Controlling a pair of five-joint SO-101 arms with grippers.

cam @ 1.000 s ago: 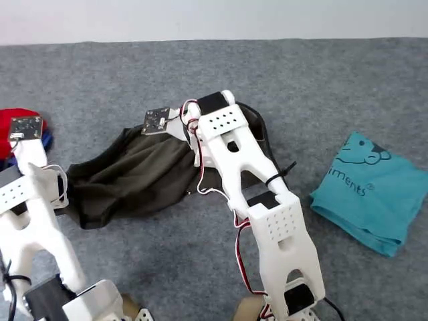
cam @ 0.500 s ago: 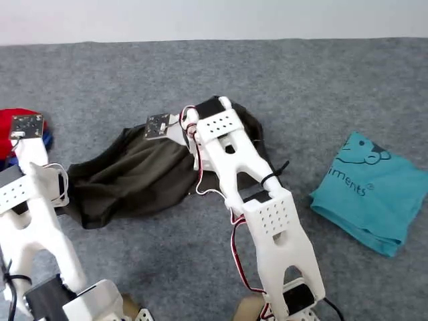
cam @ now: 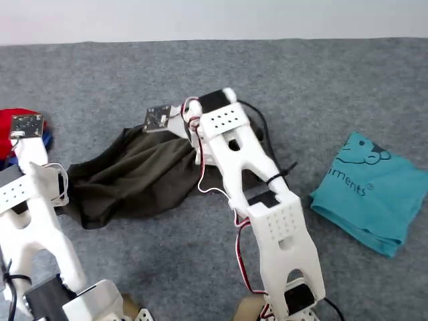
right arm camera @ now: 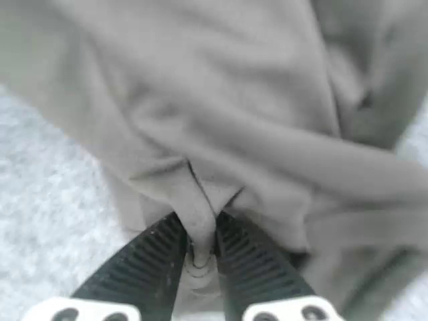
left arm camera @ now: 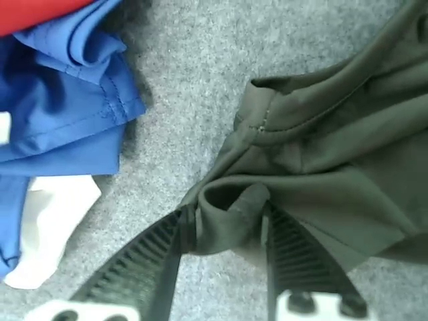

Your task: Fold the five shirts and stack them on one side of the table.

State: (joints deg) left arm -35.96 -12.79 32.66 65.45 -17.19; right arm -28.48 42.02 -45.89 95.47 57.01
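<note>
So, the dark olive crumpled cotton shirt (cam: 134,177) is spread loosely on the grey carpeted table (cam: 301,80), between the two grippers. A rolled edge of it lies in the part-open left gripper (left arm camera: 226,210), with fabric bunched between the ribbed black fingers (left arm camera: 160,254). A thin fold of the same shirt is clamped tight in the right gripper (right arm camera: 200,224), and the rest of the cloth is draped away from its tips. Just beside the left gripper, a blue folded shirt (left arm camera: 60,100) is seen under a red shirt (left arm camera: 27,10), with a bit of white cloth (left arm camera: 47,221) near them. A teal folded shirt (cam: 371,190) is laid well apart from the right gripper.
</note>
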